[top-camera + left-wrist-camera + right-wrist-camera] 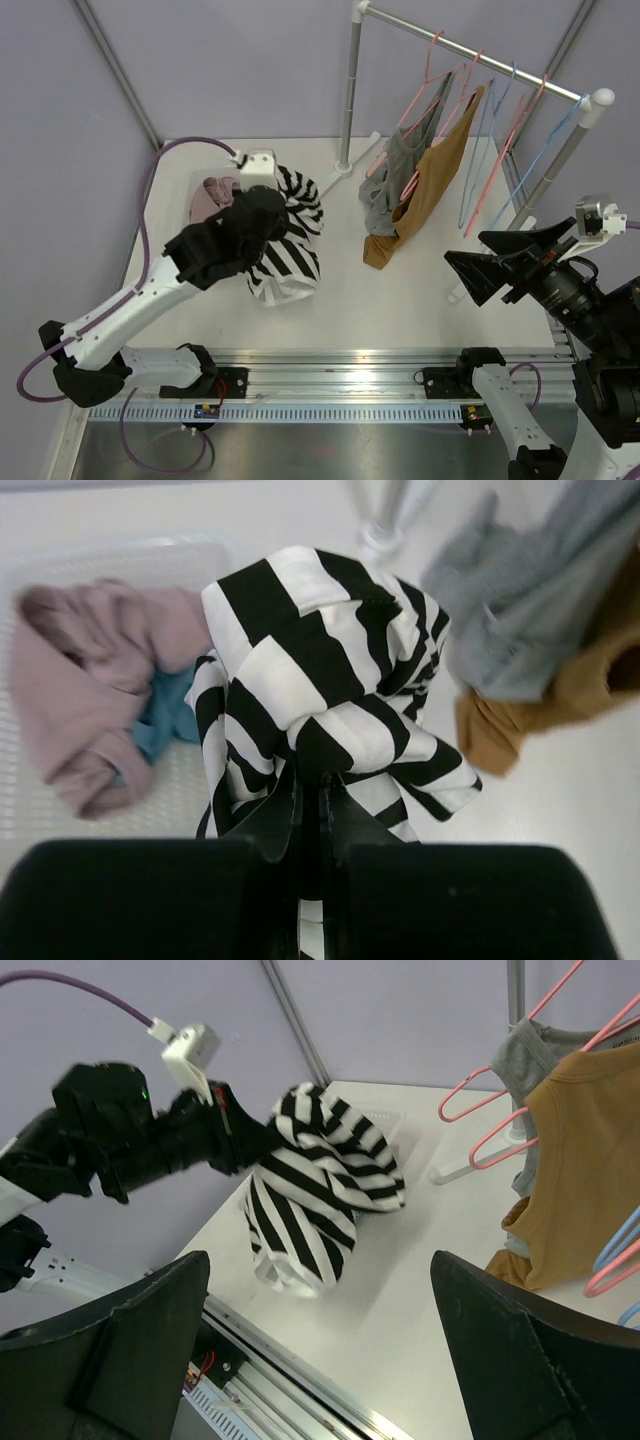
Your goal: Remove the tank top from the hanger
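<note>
My left gripper (312, 780) is shut on a black-and-white striped tank top (330, 680) and holds it bunched high above the table, beside a white basket (120, 550). In the top view the top (295, 240) hangs from the left gripper (272, 215), its lower end in the air. It is off any hanger and also shows in the right wrist view (320, 1190). My right gripper (465, 248) is open and empty at the right, below the rack, with its fingers (150, 1330) spread wide.
A clothes rack (470, 50) at the back right carries pink hangers with a grey top (395, 165) and a mustard top (430, 185), plus bare blue and pink hangers (490, 150). The basket holds a pink garment (80, 680) and a blue one (165, 720).
</note>
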{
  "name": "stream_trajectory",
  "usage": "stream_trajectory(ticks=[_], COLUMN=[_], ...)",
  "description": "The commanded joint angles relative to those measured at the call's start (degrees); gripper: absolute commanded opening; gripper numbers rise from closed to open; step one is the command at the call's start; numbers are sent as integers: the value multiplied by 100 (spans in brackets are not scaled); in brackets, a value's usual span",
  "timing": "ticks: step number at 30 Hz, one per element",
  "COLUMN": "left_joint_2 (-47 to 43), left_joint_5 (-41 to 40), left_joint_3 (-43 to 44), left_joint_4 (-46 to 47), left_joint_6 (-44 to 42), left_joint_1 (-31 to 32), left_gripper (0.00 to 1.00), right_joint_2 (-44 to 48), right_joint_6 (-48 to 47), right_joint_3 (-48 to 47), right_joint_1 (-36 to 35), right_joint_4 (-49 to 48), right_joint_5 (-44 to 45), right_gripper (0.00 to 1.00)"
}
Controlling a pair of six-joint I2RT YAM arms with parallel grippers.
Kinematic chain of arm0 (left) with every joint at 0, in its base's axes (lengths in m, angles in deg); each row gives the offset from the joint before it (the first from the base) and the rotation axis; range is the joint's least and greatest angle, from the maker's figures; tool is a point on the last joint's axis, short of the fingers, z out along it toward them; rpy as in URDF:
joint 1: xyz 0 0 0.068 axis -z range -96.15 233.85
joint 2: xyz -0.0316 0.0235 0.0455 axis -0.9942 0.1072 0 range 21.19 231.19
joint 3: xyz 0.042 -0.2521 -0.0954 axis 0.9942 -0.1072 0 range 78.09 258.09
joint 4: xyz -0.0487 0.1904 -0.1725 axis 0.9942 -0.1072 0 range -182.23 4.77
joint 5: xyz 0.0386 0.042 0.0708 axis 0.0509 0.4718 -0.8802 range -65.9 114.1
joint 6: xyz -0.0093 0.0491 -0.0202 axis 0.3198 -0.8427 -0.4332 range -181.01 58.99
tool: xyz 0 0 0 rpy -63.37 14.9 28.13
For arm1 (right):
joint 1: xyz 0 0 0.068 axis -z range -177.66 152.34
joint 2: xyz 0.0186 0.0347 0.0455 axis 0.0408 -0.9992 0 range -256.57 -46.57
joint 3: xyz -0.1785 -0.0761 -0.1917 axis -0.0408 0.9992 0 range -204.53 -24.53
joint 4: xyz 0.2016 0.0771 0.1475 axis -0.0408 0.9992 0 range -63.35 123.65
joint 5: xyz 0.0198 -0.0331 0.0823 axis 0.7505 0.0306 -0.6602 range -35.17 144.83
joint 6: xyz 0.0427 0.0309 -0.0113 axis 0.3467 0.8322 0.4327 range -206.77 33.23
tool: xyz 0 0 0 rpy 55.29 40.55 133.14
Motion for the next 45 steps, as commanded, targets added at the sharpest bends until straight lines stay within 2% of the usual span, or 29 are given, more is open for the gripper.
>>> stream_trajectory(ticks=[1, 4, 6, 8, 10, 13, 14, 15, 17, 21, 24, 25, 28, 33, 38, 40, 43, 44, 45], left_joint_2=[-93, 257, 390, 566, 996, 1637, 1795, 2023, 2236, 2841, 3684, 4226, 4932, 5365, 5199, 5032, 4602, 4313, 4180], left_joint_5=[-137, 363, 696, 1092, 1926, 2973, 3193, 3900, 4345, 4485, 4681, 4671, 4522, 4837, 5138, 4988, 4900, 4926, 4952], left_joint_3=[1083, 1803, 2016, 2227, 2516, 2658, 2650, 2632, 2484, 2246, 2236, 2289, 2386, 2307, 2473, 2544, 2623, 2615, 2623], left_joint_4=[-627, -997, -990, -841, -849, -735, -691, -665, -542, -497, -663, -769, -981, -989, -1120, -1148, -1192, -1192, -1192], left_joint_6=[-476, -731, -1056, -1397, -1522, -1777, -1943, -2014, -2015, -1849, -1515, -1418, -1321, -1329, -1400, -1391, -1382, -1408, -1426], left_joint_1=[-751, -1961, -2377, -3088, -3833, -4460, -4549, -4654, -4866, -5050, -5445, -5594, -5657, -5649, -5657, -5657, -5657, -5657, -5657], left_gripper=[0, 0, 0, 0, 0, 0, 0, 0, 0, 0, 0, 0, 0, 0, 1, 7, 30, 49, 58], right_joint_2=[7, 51, 86, 113, 122, 157, 174, 244, 297, 280, 245, 245, 262, 368, 219, 157, -228, -360, -501], right_joint_6=[47, 73, 108, 213, 301, 424, 451, 442, 442, 530, 679, 749, 741, 583, 846, 1048, 1163, 1120, 1093], right_joint_3=[17, 35, 61, 140, 280, 535, 614, 719, 1053, 1467, 1695, 1731, 1810, 1933, 1942, 1925, 1593, 1460, 1346], right_joint_1=[29, 29, 29, 29, 29, 29, 29, 29, 29, 29, 29, 29, 20, 29, 37, 29, 29, 29, 29], right_joint_4=[-285, -381, -521, -627, -802, -1066, -1136, -1311, -1583, -1840, -2033, -2077, -2209, -2157, -2376, -2533, -2457, -2360, -2289], right_joint_5=[-20, -37, -46, -64, -178, -284, -292, -362, -354, -406, -538, -538, -503, 111, -63, -143, -3, 32, 59], right_gripper=[100, 99, 99, 99, 100, 100, 99, 100, 100, 99, 100, 99, 99, 100, 100, 99, 99, 99, 100])
